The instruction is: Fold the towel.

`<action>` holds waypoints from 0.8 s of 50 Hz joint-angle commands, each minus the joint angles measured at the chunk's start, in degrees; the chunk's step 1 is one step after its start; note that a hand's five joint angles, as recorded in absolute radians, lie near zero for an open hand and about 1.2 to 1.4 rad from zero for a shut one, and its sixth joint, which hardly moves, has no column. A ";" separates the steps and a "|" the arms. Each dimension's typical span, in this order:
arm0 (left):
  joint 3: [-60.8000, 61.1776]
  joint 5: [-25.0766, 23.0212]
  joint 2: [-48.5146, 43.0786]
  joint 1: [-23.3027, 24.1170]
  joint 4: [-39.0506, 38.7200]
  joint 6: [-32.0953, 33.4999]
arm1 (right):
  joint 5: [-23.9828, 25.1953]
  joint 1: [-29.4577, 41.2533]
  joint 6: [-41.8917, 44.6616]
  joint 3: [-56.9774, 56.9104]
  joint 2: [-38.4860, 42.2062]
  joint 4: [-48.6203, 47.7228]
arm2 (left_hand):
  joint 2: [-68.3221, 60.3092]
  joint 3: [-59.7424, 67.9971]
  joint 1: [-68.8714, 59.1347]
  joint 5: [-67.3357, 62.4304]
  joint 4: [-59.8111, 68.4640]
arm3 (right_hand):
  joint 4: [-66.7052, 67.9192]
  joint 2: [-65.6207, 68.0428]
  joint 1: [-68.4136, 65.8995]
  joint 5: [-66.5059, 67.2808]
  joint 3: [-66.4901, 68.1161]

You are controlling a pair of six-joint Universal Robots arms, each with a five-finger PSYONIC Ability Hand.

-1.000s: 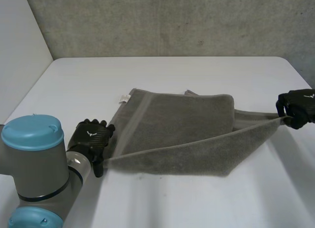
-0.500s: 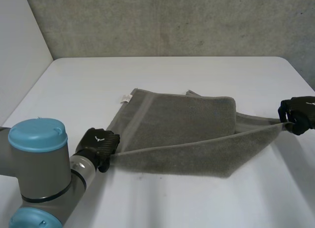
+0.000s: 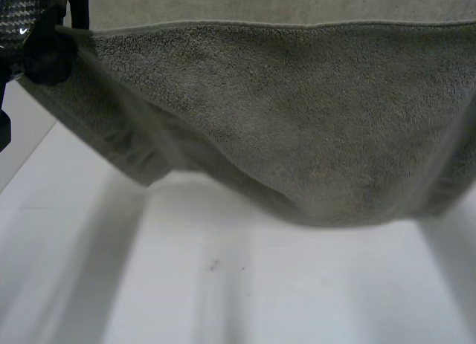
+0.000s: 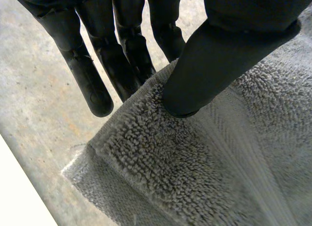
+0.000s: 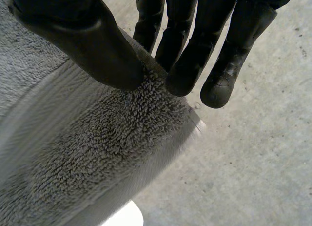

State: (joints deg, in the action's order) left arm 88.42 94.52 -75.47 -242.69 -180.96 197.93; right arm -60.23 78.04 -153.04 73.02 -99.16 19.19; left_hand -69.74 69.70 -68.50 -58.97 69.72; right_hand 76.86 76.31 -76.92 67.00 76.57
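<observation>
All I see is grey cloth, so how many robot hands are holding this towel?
2. The left hand pinches the towel near one corner, thumb against fingers; the right hand pinches it near another corner the same way.

It looks like a robotics lab or test bench: a plain white table (image 3: pixel 297 284) lies at six o'clock in the head view, the left hand (image 3: pixel 41 54), a black machine part, at ten o'clock, and rough grey concrete (image 4: pixel 29 99) behind the hands in the wrist views.
</observation>
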 commanded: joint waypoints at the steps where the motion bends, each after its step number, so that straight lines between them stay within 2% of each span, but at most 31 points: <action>1: -2.19 -0.22 -9.66 -0.32 2.54 0.43 | -0.15 -0.26 4.24 -5.25 5.20 8.41 | -10.26 10.30 -11.50 -11.03 10.28 | 3.14 3.69 -3.08 3.00 3.43; 3: -4.02 -0.22 -12.48 -0.41 2.54 0.52 | -1.47 0.62 7.48 -9.18 10.10 9.37 | -10.26 10.30 -11.50 -11.03 10.28 | 3.14 3.69 -3.08 3.00 3.43; 7: -9.93 -0.22 -18.48 -1.20 2.80 0.61 | -2.44 3.87 8.02 -15.45 16.10 9.29 | -10.26 10.30 -11.50 -11.03 10.28 | 3.14 3.69 -3.08 3.00 3.43; 8: -14.11 -0.22 -21.96 -1.64 2.80 0.70 | -4.01 6.57 7.76 -19.80 19.67 8.94 | -10.26 10.30 -11.50 -11.03 10.28 | 3.14 3.69 -3.08 3.00 3.43; 9: -18.93 -0.22 -25.04 -1.82 2.71 0.79 | -4.02 6.60 7.75 -19.84 19.70 8.94 | -10.26 10.30 -11.50 -11.03 10.28 | 3.14 3.69 -3.08 3.00 3.43; 10: -18.98 -0.22 -25.07 -1.82 2.71 0.79 | -6.55 9.38 7.49 -24.89 23.62 8.16 | -10.26 10.30 -11.50 -11.03 10.28 | 3.14 3.69 -3.08 3.00 3.43; 11: -24.73 -0.22 -28.29 -1.82 2.54 0.96 | -9.35 12.19 7.40 -30.77 27.49 6.58 | -10.26 10.30 -11.50 -11.03 10.28 | 3.14 3.69 -3.08 3.00 3.43; 12: -30.70 0.13 -31.54 -1.82 2.54 1.57 | -9.38 12.22 7.40 -30.83 27.53 6.57 | -10.26 10.30 -11.50 -11.03 10.28 | 3.14 3.69 -3.08 3.00 3.43; 13: -30.76 0.13 -31.58 -1.82 2.54 1.58 | -11.73 14.92 7.40 -36.75 31.44 3.43 | -10.26 10.30 -11.50 -11.03 10.28 | 3.14 3.69 -3.08 3.00 3.43; 14: -36.50 0.13 -34.28 -1.73 1.93 2.27 | -14.19 16.86 7.23 -42.46 34.96 -0.86 | -10.26 10.30 -11.50 -11.03 10.28 | 3.14 3.69 -3.08 3.00 3.43; 15: -36.56 0.13 -34.30 -1.73 1.92 2.28 | -14.22 16.88 7.23 -42.52 35.00 -0.90 | -10.26 10.30 -11.50 -11.03 10.28 | 3.14 3.69 -3.08 3.00 3.43; 17: -46.27 0.40 -38.07 -1.73 -1.92 3.25 | -16.32 18.20 5.48 -48.04 39.03 -10.44 | -10.26 10.30 -11.50 -11.03 10.28 | 3.14 3.69 -3.08 3.00 3.43; 18: -46.32 0.40 -38.08 -1.73 -1.95 3.25 | -16.33 18.20 5.47 -48.06 39.04 -10.48 | -10.26 10.30 -11.50 -11.03 10.28 | 3.14 3.69 -3.08 3.00 3.43; 19: -49.10 0.74 -38.78 -1.64 -4.90 3.07 | -16.50 18.20 3.38 -47.54 39.30 -14.84 | -10.26 10.30 -11.50 -11.03 10.28 | 3.14 3.69 -3.08 3.00 3.43; 20: -49.56 0.84 -38.87 -1.38 -7.72 2.81 | -16.50 18.20 3.36 -47.53 39.30 -14.88 | -10.26 10.30 -11.50 -11.03 10.28 | 3.14 3.69 -3.08 3.00 3.43; 22: -48.79 0.92 -38.87 -1.38 -9.92 2.46 | -16.94 18.02 -1.97 -44.21 39.04 -20.74 | -10.26 10.30 -11.50 -11.03 10.28 | 3.14 3.69 -3.08 3.00 3.43; 25: -44.24 1.62 -38.61 -1.73 -12.04 0.45 | -16.42 18.02 -6.64 -37.98 37.38 -21.56 | -10.26 10.30 -11.50 -11.03 10.28 | 3.14 3.69 -3.08 3.00 3.43; 29: -36.12 1.98 -38.17 -1.99 -12.23 -2.29 | -14.23 17.94 -8.42 -29.73 35.18 -20.34 | -10.26 10.30 -11.50 -11.03 10.28 | 3.14 3.69 -3.08 3.00 3.43; 30: -31.42 1.63 -38.08 -2.60 -12.49 -3.51 | -12.22 17.85 -7.90 -25.42 34.56 -18.76 | -10.26 10.30 -11.50 -11.03 10.28 | 3.14 3.69 -3.08 3.00 3.43; 31: -31.38 1.63 -38.08 -2.61 -12.49 -3.52 | -12.20 17.85 -7.89 -25.38 34.56 -18.75 | -10.26 10.30 -11.50 -11.03 10.28 | 3.14 3.69 -3.08 3.00 3.43; 33: -22.02 1.45 -37.91 -4.88 -12.84 -5.88 | -7.12 17.41 -4.92 -17.60 34.21 -14.46 | -10.26 10.30 -11.50 -11.03 10.28 | 3.14 3.69 -3.08 3.00 3.43; 34: -21.97 1.45 -37.91 -4.89 -12.84 -5.89 | -7.10 17.41 -4.90 -17.56 34.21 -14.44 | -10.26 10.30 -11.50 -11.03 10.28 | 3.14 3.69 -3.08 3.00 3.43; 35: -17.53 1.36 -37.91 -5.68 -13.02 -6.85 | -5.10 17.41 -2.12 -13.47 34.12 -12.79 | -10.26 10.30 -11.50 -11.03 10.28 | 3.14 3.69 -3.08 3.00 3.43; 36: -13.14 1.28 -37.99 -6.29 -13.11 -7.73 | -5.08 17.41 -2.09 -13.43 34.12 -12.77 | -10.26 10.30 -11.50 -11.03 10.28 | 3.14 3.69 -3.08 3.00 3.43; 38: -8.92 1.10 -38.25 -6.56 -13.19 -8.52 | -2.28 17.23 4.99 -4.16 33.68 -11.28 | -10.26 10.30 -11.50 -11.03 10.28 | 3.14 3.69 -3.08 3.00 3.43; 39: -4.79 0.75 -38.52 -6.83 -13.63 -8.88 | -2.26 17.23 5.03 -4.11 33.68 -11.28 | -10.26 10.30 -11.50 -11.03 10.28 | 3.14 3.69 -3.08 3.00 3.43; 40: -4.75 0.75 -38.52 -6.83 -13.63 -8.88 | -1.74 17.23 8.68 0.76 33.24 -11.10 | -10.26 10.30 -11.50 -11.03 10.28 | 3.14 3.69 -3.08 3.00 3.43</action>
State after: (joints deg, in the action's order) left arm 69.18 95.95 -113.51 -247.75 -194.19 191.50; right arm -66.83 95.48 -156.07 58.16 -65.04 4.65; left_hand -69.78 69.75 -68.66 -59.07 69.83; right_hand 76.87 76.31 -77.10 67.11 77.00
